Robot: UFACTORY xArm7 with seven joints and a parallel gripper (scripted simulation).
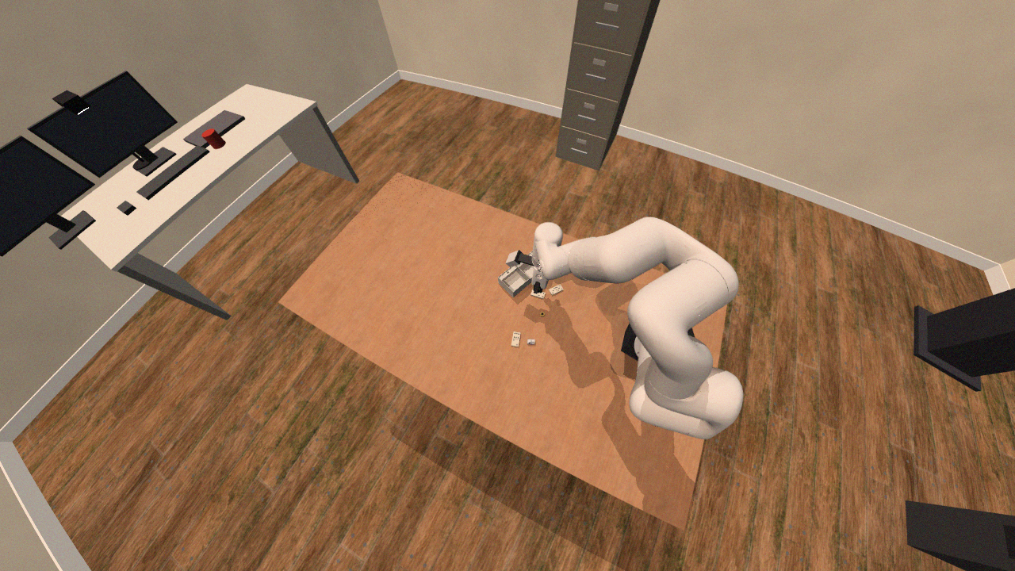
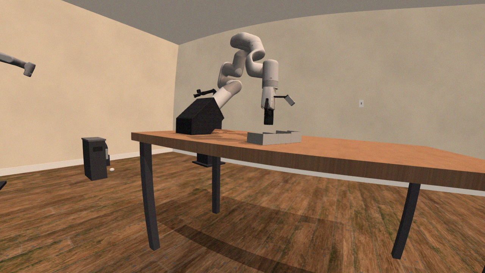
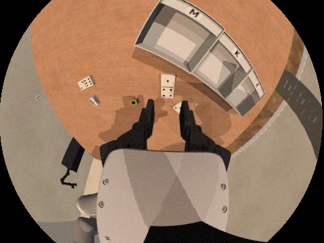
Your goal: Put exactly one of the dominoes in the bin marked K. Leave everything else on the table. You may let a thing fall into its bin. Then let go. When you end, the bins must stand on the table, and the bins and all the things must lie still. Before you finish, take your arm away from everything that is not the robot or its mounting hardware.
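Note:
A row of grey bins (image 1: pixel 512 281) (image 2: pixel 274 137) stands on the wooden table (image 1: pixel 397 270) (image 2: pixel 339 149). In the wrist view the bin marked K (image 3: pixel 237 54) is the middle one, next to the bin marked M (image 3: pixel 194 13); both look empty. One white domino (image 3: pixel 167 86) (image 1: pixel 538 293) lies flat just in front of the bins. A second domino (image 3: pixel 178 106) (image 1: pixel 557 289) lies by my right fingertip, partly hidden. A third domino (image 3: pixel 86 82) (image 1: pixel 515 339) lies farther off. My gripper (image 3: pixel 167 107) (image 1: pixel 537 285) (image 2: pixel 268 120) hangs above the table over the two near dominoes, partly open, with nothing between its fingers.
A small grey block (image 3: pixel 94 100) (image 1: pixel 530 342) lies beside the far domino. A small dark ring (image 3: pixel 134 102) (image 1: pixel 541 312) lies near my left fingertip. A black house-shaped box (image 2: pixel 200 116) stands at the table's end by the arm's base.

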